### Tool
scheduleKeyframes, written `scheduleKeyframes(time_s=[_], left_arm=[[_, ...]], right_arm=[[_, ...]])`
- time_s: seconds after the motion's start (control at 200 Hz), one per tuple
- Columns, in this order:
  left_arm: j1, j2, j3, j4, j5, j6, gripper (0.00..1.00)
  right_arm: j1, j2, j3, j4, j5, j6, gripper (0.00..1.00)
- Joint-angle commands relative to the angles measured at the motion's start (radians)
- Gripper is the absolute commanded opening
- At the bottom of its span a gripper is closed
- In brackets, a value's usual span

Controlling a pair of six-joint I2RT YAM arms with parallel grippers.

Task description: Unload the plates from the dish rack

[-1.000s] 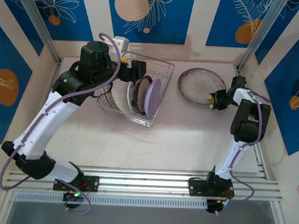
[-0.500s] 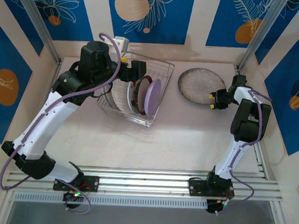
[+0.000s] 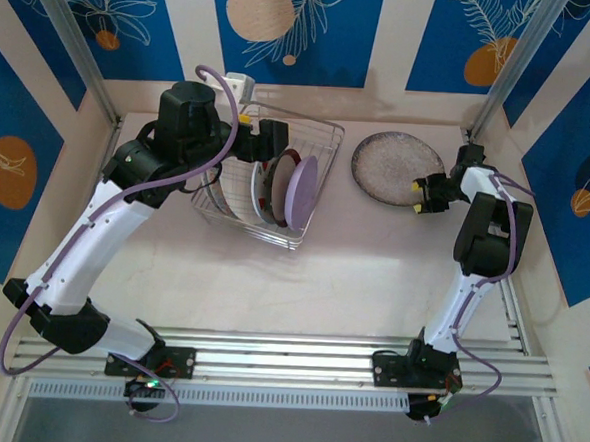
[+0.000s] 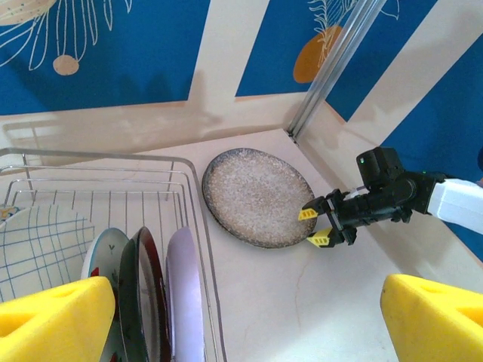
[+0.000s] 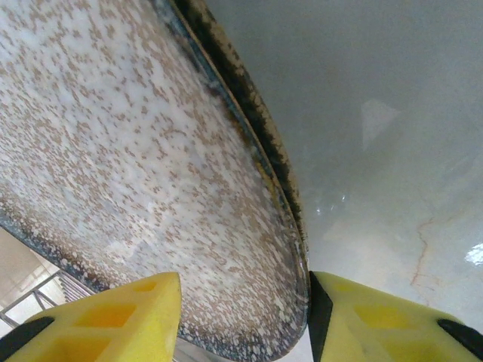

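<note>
Both arms extended, jaws parted.
Left arm (image 3: 94, 239) reaches far, left gripper (image 4: 241, 324) spread wide; right arm (image 3: 484, 238) elbow bent, right gripper (image 4: 314, 227) partly parted.

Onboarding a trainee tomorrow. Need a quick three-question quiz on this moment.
1. True or false: the speckled plate lies inside the dish rack.
2. The right gripper is at: A) the rack, B) the speckled plate's rim, C) the lilac plate.
3. How does the lilac plate sit in the rack?

Key: 1 false, it lies flat on the table beside the rack; 2 B; 3 on edge.
</note>
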Motion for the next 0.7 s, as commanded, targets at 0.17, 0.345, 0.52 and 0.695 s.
scheduleKeyframes(time_s=[0.17,0.345,0.52,0.695], left_arm=[[-0.008,0.016,0.058,-0.061,0.006,-0.006,0.91],[-0.002,0.033,0.086,-0.093,0.003,-0.009,0.91],[0.031,0.053,0.141,-0.169,-0.008,-0.004,0.91],[0.148,0.068,0.18,-0.251,0.038,-0.022,0.89]], right_arm=[[0.013,-0.004,0.038,-0.056,0.015,0.04,0.61],[0.013,-0.055,0.031,-0.097,0.072,0.064,0.69],[0.015,-0.148,0.021,-0.185,0.179,0.101,0.76],[0.032,-0.284,0.024,-0.27,0.303,0.111,0.8]])
